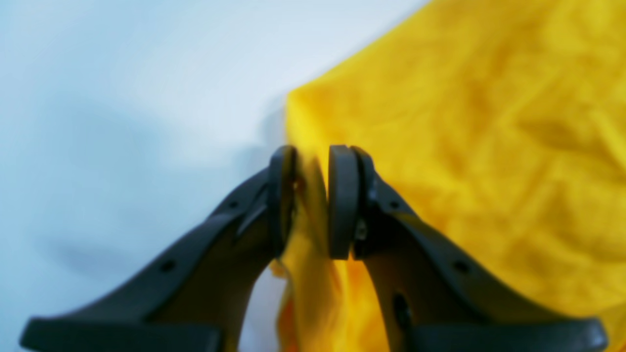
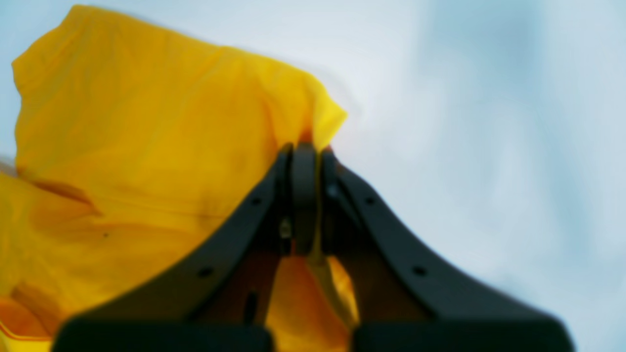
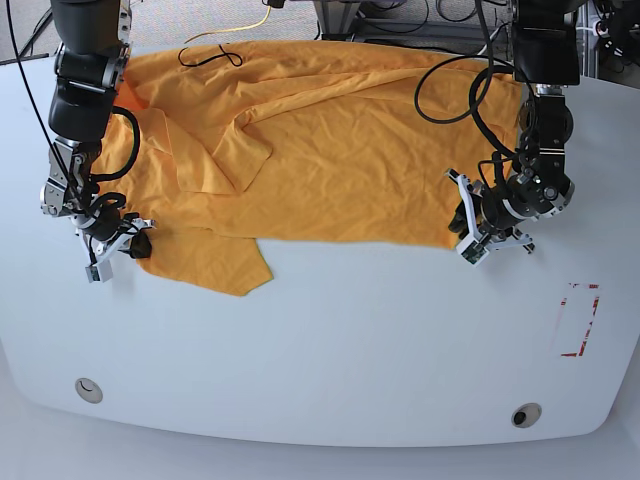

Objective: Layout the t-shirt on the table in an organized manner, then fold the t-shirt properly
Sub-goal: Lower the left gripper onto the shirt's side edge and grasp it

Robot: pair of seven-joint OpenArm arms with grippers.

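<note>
The orange-yellow t-shirt (image 3: 320,150) lies spread and wrinkled over the far half of the white table (image 3: 350,340). One sleeve is folded over its middle and a flap hangs toward the front left. My left gripper (image 1: 311,195) is shut on the t-shirt (image 1: 464,146) at its corner edge, with cloth filling the narrow gap between the pads. In the base view the left gripper (image 3: 465,228) sits low at the shirt's front right corner. My right gripper (image 2: 304,156) is shut on a corner of the t-shirt (image 2: 146,122). In the base view the right gripper (image 3: 130,243) is at the front left.
A red-tape rectangle (image 3: 580,320) marks the table's right side. Two round grommets (image 3: 88,389) (image 3: 526,414) sit near the front edge. A black cable (image 3: 210,55) lies on the shirt's far left edge, and arm cables (image 3: 480,90) loop above the right side.
</note>
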